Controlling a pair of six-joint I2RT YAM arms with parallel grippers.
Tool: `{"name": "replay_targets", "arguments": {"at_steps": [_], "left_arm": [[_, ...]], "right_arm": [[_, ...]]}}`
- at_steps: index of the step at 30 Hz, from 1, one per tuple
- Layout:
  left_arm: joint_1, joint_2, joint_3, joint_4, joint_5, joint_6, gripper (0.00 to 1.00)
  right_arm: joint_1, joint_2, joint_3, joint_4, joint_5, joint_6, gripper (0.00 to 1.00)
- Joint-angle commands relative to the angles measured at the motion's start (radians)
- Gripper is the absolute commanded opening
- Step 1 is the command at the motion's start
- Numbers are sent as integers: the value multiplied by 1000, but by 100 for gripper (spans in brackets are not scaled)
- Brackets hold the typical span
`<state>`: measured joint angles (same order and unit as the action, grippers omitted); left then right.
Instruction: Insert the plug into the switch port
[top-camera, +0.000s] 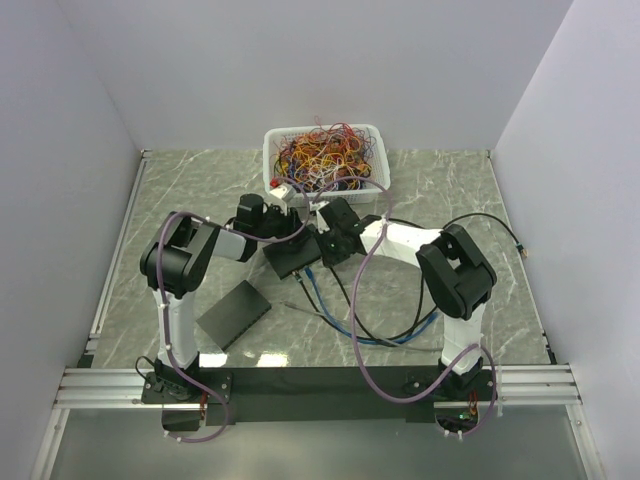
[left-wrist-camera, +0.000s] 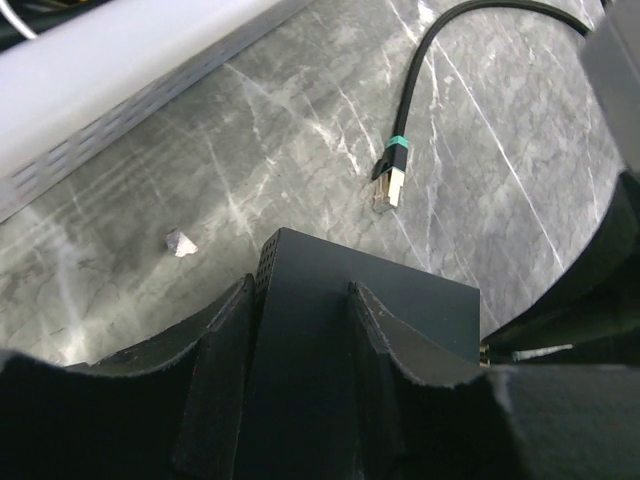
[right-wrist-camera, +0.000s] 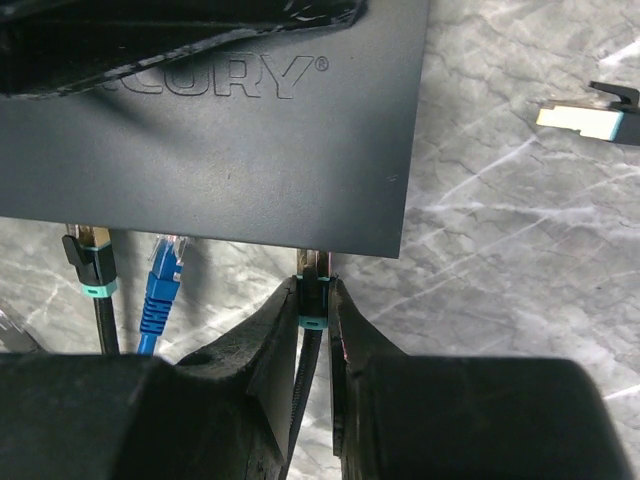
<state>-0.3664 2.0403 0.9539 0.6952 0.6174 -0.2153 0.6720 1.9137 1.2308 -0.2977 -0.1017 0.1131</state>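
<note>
The black switch (right-wrist-camera: 220, 130) is tilted up off the marble table, seen mid-table in the top view (top-camera: 290, 256). My left gripper (left-wrist-camera: 300, 292) is part open across the switch's body (left-wrist-camera: 400, 300), one finger on each side. My right gripper (right-wrist-camera: 313, 290) is shut on a black plug with a teal band (right-wrist-camera: 313, 312). The plug's metal tip meets the switch's front edge. The ports are hidden under that edge, so I cannot tell how far it is in. In the top view the two grippers (top-camera: 275, 232) (top-camera: 320, 255) meet at the switch.
A loose black plug (right-wrist-camera: 90, 262) and a blue plug (right-wrist-camera: 165, 270) lie by the same edge. Another teal-banded plug (left-wrist-camera: 390, 180) rests beyond the switch. A white basket (top-camera: 270, 165) of tangled cables stands behind. A second black box (top-camera: 235, 312) lies front left. Cables loop at front right.
</note>
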Motion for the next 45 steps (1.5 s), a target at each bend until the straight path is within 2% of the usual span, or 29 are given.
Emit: {"name": "replay_targets", "arguments": {"at_steps": [1,8,14,18,23,28,31,32,33,35,36,39,45], "left_arm": [[-83,32,-7,-85,203,11,45],[-124,12,-60,-74,254,19,44],[-255,12,-80,-146,203,33,47],[-318,31,-133,-70,212,-32,48],[-350,47,-202,16,232,-111,48],[-384,80,-193,-25,214,-119,49],[-376,93,-184,-29,112,-136,49],[-361,93,-182,-34,87,-151,49],[-350,96,-176,-40,71,-159,49],[-309,97,-181,-25,23,-191,50],[-295,97,-182,-23,6,-200,50],[-241,86,-176,-36,-129,-248,49],[-206,54,-153,-86,-245,-277,49]], "right_arm": [[-29,-30,56,198,8,-23,0],[-32,-45,-3,296,49,16,0],[-32,-134,-123,534,152,16,0],[-32,-169,-166,669,186,25,0],[-32,-140,-162,703,195,45,0],[-32,-107,-139,687,143,45,0],[-29,-96,-106,622,158,45,1],[-29,-97,-108,608,172,45,5],[-29,-110,-116,588,183,43,18],[-29,-125,-143,568,232,43,32],[-31,-142,-154,549,246,52,44],[-29,-182,-189,520,275,74,53],[6,-310,-241,399,309,118,60]]}}
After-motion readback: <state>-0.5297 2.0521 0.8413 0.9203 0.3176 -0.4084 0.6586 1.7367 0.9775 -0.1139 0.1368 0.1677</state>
